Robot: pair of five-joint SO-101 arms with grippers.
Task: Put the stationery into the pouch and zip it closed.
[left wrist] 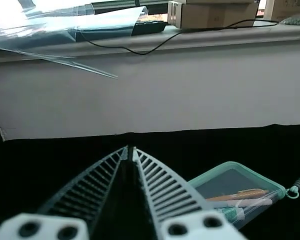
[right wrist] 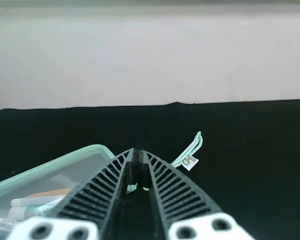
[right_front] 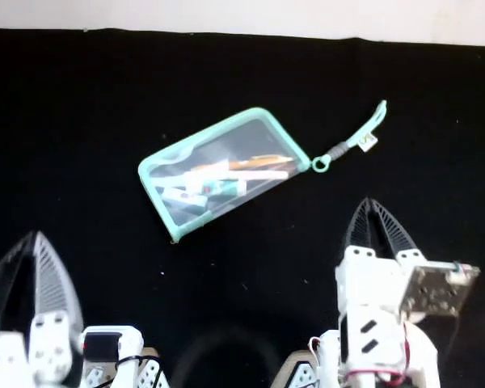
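**High view: pouch lies flat, both pincers narrow**

The black table (right_front: 105,89) carries the mint-edged clear pouch (right_front: 196,139) near its middle, lying flat and tilted. The left gripper (right_front: 36,236) sits low on the pouch's near-left side and the right gripper (right_front: 370,202) on its near-right. Each has its fingers pressed together on nothing, apart from the pouch. The stationery (right_front: 234,171) lies inside. The zipper strap (right_front: 372,121) trails from the pouch's right corner.
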